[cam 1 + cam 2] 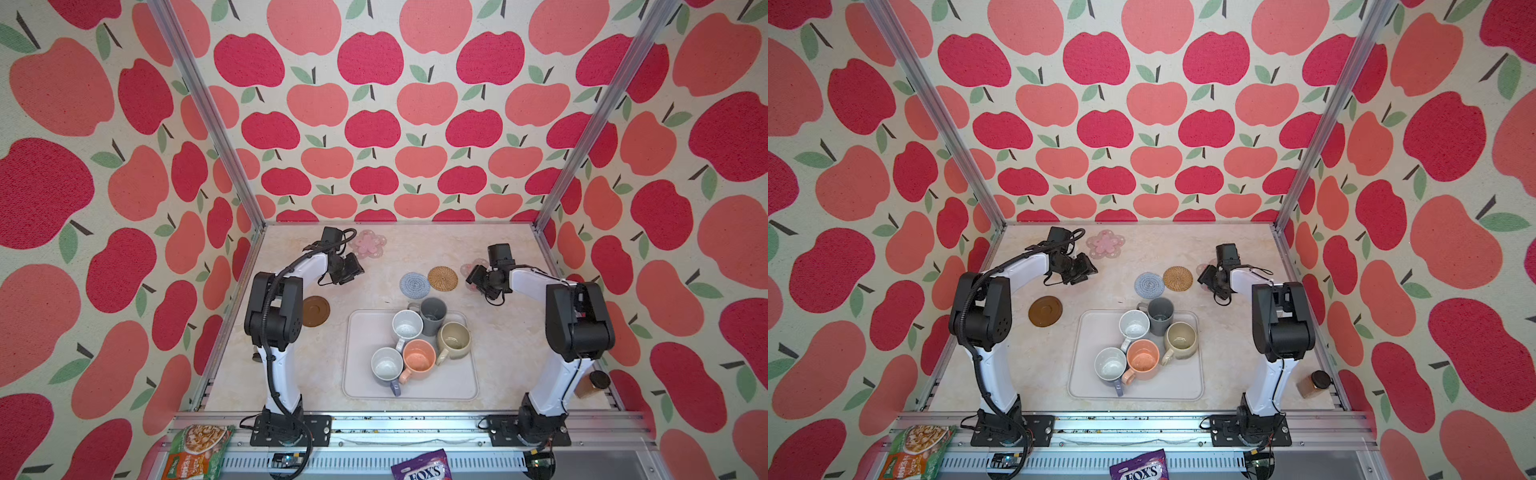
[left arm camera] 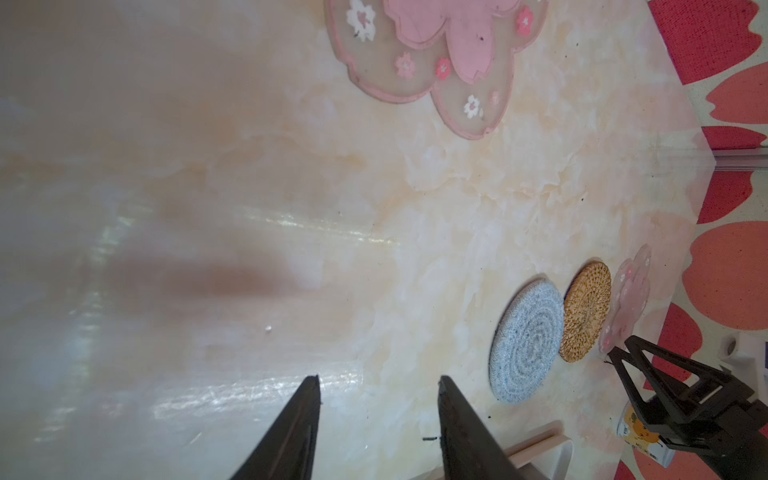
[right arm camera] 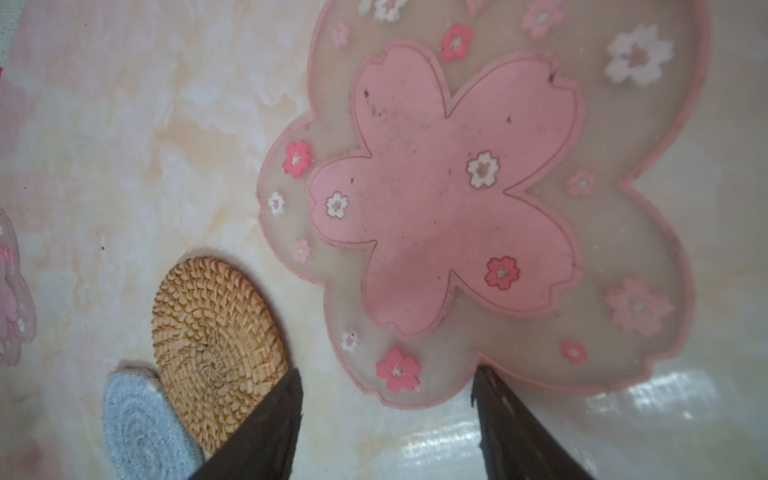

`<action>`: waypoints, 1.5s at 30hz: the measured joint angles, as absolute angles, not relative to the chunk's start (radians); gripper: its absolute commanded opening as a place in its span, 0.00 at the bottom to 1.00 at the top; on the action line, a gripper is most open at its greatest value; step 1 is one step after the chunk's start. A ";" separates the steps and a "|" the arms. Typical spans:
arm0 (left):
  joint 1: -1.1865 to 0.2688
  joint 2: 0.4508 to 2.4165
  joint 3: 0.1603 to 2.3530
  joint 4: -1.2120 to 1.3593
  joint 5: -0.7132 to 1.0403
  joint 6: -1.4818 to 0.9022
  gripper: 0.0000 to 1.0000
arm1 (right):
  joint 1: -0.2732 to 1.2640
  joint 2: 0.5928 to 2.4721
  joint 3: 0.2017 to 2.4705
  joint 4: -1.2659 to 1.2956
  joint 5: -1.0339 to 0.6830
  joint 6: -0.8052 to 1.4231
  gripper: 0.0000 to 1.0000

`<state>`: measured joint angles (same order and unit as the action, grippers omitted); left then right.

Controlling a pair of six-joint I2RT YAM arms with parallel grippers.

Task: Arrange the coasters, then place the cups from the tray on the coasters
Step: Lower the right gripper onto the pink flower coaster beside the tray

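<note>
Marble-look table (image 3: 104,124): right gripper (image 3: 386,374) spread and empty over the pink flower coaster (image 3: 436,199) lying flat near the table's right edge, left gripper (image 2: 379,378) likewise spread and empty; I judge it light, thin, floppy rubber, best pinched at a lobe edge.

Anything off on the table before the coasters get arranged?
Minor only. The blue-grey coaster and rattan coaster touch, possibly overlapping. The pink flower coaster below the right wrist camera shows dark specks. The cups stand upright on the tray; nothing spilled.
</note>
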<state>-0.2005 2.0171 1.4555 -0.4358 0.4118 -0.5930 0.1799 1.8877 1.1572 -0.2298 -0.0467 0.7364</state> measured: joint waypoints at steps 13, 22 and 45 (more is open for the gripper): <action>-0.200 2.079 1.539 -0.446 0.426 -0.593 0.48 | 0.174 1.989 1.298 -0.252 -0.074 0.703 0.68; -0.200 2.104 1.562 -0.459 0.435 -0.593 0.48 | 0.173 1.975 1.305 -0.306 -0.075 0.675 0.68; -0.186 2.104 1.576 -0.476 0.435 -0.586 0.48 | -0.026 1.902 1.309 -0.330 -0.042 0.633 0.68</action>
